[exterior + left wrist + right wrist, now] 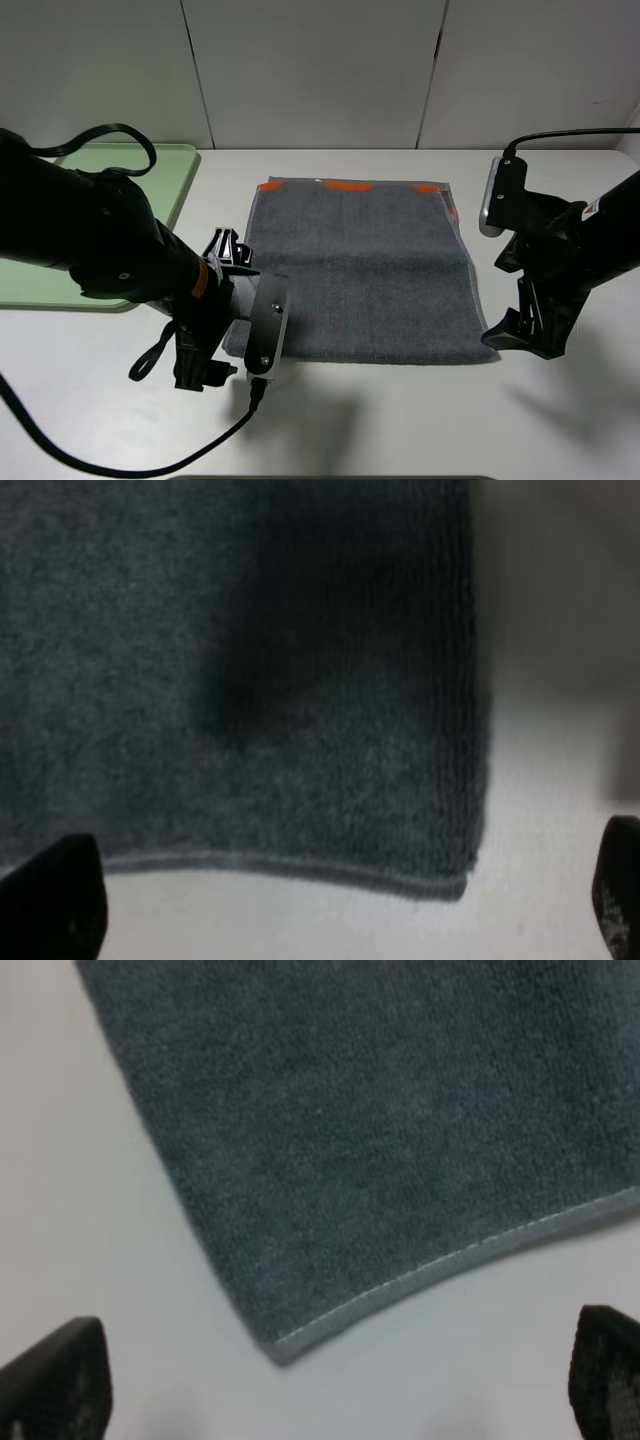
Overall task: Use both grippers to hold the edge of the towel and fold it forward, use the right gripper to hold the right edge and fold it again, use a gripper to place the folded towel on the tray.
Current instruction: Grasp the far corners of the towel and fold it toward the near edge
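I see the towel (360,270) flat on the desk (420,420), grey, orange-striped far end; left gripper (335,895) and right gripper (330,1375) jaws wide, empty.

A smooth white matte table (420,440) is lying under soft, even light and carrying faint grey shadows toward its near edge, while a wall of pale off-white flat panels (310,70), split by thin dark vertical seams (197,75), is standing behind it.

You've got a white table (420,420) here: a grey towel (360,270) spread flat mid-table, orange marks along its far edge, and a green tray (172,175) at far left.
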You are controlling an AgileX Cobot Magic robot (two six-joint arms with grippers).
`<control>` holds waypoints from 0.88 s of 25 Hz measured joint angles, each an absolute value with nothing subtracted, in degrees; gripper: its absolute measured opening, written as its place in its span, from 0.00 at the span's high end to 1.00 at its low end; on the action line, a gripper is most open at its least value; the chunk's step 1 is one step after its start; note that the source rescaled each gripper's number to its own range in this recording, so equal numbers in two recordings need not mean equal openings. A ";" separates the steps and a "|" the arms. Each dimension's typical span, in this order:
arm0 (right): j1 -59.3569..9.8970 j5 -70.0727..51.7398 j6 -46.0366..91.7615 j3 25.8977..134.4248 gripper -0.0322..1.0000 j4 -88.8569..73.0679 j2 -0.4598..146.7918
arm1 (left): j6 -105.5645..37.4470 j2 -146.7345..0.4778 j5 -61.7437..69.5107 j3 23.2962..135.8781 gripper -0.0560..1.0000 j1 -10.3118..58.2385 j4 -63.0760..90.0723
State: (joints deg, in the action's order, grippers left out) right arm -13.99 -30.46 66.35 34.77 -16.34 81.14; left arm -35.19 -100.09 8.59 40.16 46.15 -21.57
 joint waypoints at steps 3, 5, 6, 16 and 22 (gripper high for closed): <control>-13.99 -29.13 66.39 34.77 0.00 -16.26 83.68 | -35.19 -101.88 7.28 40.16 0.02 46.15 -21.57; -13.99 -28.11 66.39 34.77 0.00 -16.15 84.74 | -35.19 -102.99 6.42 40.18 0.03 46.15 -21.57; -13.99 -27.68 66.39 34.77 0.00 -16.15 85.29 | -35.19 -103.48 5.75 40.18 0.03 46.15 -21.57; -13.99 -23.87 66.51 34.77 0.00 -16.04 86.33 | -37.04 -107.33 -2.21 41.25 0.06 46.15 -21.82; -13.99 -22.45 69.87 34.11 0.00 -15.98 86.33 | -37.73 -107.95 -4.65 41.43 0.07 46.15 -21.88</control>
